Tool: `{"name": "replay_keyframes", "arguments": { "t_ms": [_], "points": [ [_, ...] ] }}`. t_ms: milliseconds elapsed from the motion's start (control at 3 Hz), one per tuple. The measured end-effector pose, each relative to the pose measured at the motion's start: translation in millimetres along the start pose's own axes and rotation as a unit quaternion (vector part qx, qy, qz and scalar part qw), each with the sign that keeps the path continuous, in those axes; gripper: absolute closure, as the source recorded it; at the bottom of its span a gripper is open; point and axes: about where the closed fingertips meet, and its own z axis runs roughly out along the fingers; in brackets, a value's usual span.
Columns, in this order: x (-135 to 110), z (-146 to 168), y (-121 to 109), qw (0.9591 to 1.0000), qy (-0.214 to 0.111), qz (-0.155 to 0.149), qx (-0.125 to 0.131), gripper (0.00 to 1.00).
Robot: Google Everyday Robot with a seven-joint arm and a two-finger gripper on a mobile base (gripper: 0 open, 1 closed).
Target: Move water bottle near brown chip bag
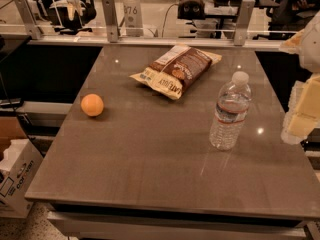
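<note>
The water bottle [229, 111] stands upright on the right side of the grey-brown table [150, 164]; it is clear and ribbed, with a white cap and a white-and-red label band. The brown chip bag [176, 70] lies flat at the back middle of the table, with cream-yellow ends, up and to the left of the bottle and apart from it. My gripper [303, 115] shows as a pale yellow blurred shape at the right edge of the view, just past the table's right side, to the right of the bottle and not touching it.
An orange ball [92, 105] rests on the table's left side. A glass rail with metal posts [110, 19] runs behind the table's far edge. A cardboard box [14, 180] sits on the floor at the lower left.
</note>
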Motion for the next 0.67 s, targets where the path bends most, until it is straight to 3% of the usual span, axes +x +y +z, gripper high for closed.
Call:
{"name": "replay_keyframes", "arguments": {
  "t_ms": [667],
  "points": [
    [-1.6,0.9,-1.4,0.9999,-0.010,0.004,0.001,0.00]
  ]
}}
